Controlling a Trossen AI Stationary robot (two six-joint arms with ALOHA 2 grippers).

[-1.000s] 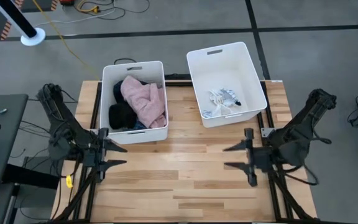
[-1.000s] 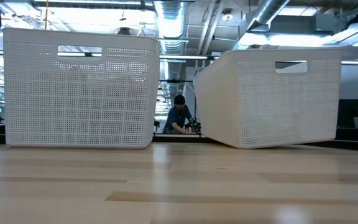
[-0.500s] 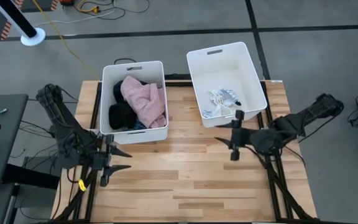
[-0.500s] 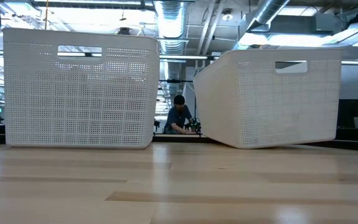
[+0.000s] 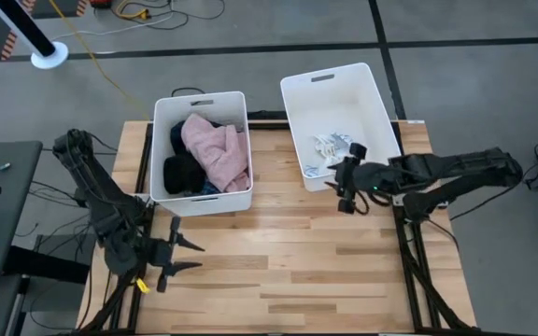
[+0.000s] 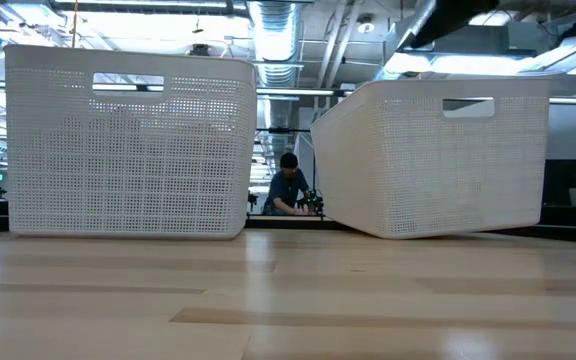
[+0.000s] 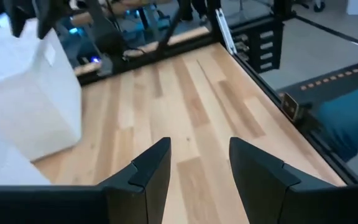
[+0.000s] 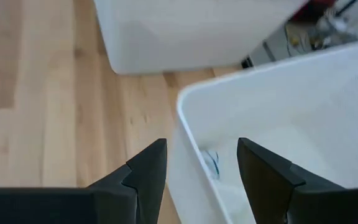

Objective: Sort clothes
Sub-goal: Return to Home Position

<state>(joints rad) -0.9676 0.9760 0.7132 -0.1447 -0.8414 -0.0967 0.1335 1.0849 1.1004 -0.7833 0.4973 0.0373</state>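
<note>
Clothes (image 5: 215,154) binned; judged soft, light, limp; pinch a raised fold if regrasping; left jaws open over desk (image 5: 278,271); right jaws open at right bin (image 5: 339,107) corner.

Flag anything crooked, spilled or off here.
The right white plastic bin sits skewed, turned against the wooden table's planks and jutting past its far edge; the left white plastic bin stands nearly square. The clothes all lie inside bins. Right gripper hovers open over the skewed bin's near corner; left gripper, open, over the table's front left.
</note>
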